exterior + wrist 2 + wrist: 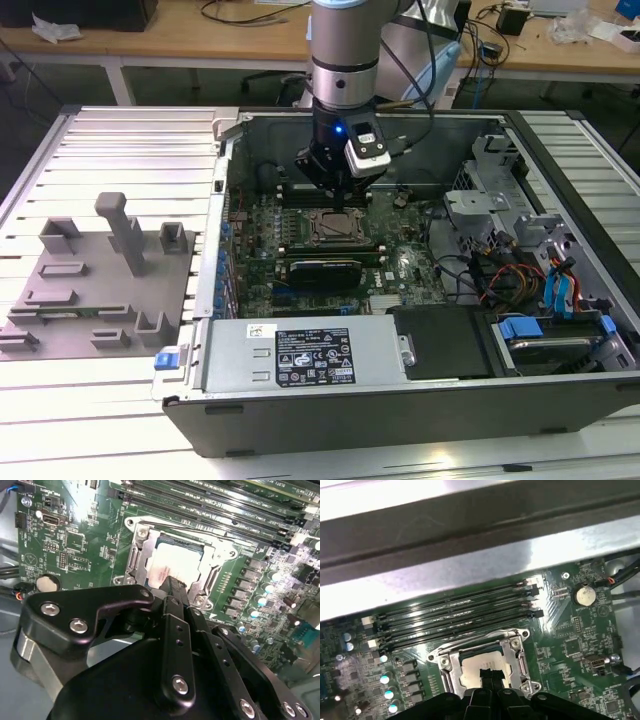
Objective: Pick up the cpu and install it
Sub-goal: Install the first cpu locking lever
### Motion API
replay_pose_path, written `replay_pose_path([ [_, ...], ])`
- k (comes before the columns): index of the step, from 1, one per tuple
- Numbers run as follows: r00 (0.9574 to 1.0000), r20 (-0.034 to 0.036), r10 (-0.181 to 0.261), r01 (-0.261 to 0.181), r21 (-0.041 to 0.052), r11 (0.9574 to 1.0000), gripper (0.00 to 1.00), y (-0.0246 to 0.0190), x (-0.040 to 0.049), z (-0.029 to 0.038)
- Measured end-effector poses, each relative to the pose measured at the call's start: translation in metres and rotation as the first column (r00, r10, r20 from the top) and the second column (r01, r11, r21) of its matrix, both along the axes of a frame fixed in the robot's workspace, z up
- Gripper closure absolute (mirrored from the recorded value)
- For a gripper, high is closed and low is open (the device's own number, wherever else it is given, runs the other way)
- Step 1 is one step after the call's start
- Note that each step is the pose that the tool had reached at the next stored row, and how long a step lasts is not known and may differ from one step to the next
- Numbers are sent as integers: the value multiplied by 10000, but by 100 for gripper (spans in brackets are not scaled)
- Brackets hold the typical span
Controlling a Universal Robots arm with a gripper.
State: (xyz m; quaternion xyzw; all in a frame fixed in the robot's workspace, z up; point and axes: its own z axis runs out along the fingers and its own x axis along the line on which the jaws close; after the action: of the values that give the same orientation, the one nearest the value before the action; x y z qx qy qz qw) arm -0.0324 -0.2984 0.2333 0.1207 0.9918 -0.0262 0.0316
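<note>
The cpu (176,566) lies flat in the motherboard's socket, its pale silvery top framed by the metal socket bracket (134,555). In the first wrist view the cpu (479,666) sits just past my fingertips. My gripper (172,586) hovers right above the cpu's near edge, its black fingers pressed together with nothing between them. In the exterior view the gripper (338,198) hangs inside the open computer case, directly over the socket (335,228). Whether the fingertips touch the cpu cannot be told.
Long memory slots (455,612) run beside the socket. A grey fixture plate (100,270) with upright blocks lies at the exterior view's left. The power supply (310,355) fills the case front, and a drive cage with blue tabs (520,325) and cables is at the right.
</note>
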Motion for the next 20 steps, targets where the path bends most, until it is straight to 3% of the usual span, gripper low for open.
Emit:
replay_pose_path([
  [2,10000,-19,9,-9,3,10000,89,0,1,-1],
  [5,9987,-20,517,-517,-2,9987,89,0,2,-8],
  [8,9923,-25,1237,-1237,-9,9923,89,1,1,-19],
  [9,9869,-25,1613,-1613,-9,9869,89,0,1,-23],
  [10,9843,-27,1766,-1766,-11,9843,89,-3,1,-24],
  [15,9782,-28,2075,-2075,-10,9782,89,-46,0,-30],
  [20,9692,-28,2464,-2464,-11,9692,89,-133,-6,-41],
])
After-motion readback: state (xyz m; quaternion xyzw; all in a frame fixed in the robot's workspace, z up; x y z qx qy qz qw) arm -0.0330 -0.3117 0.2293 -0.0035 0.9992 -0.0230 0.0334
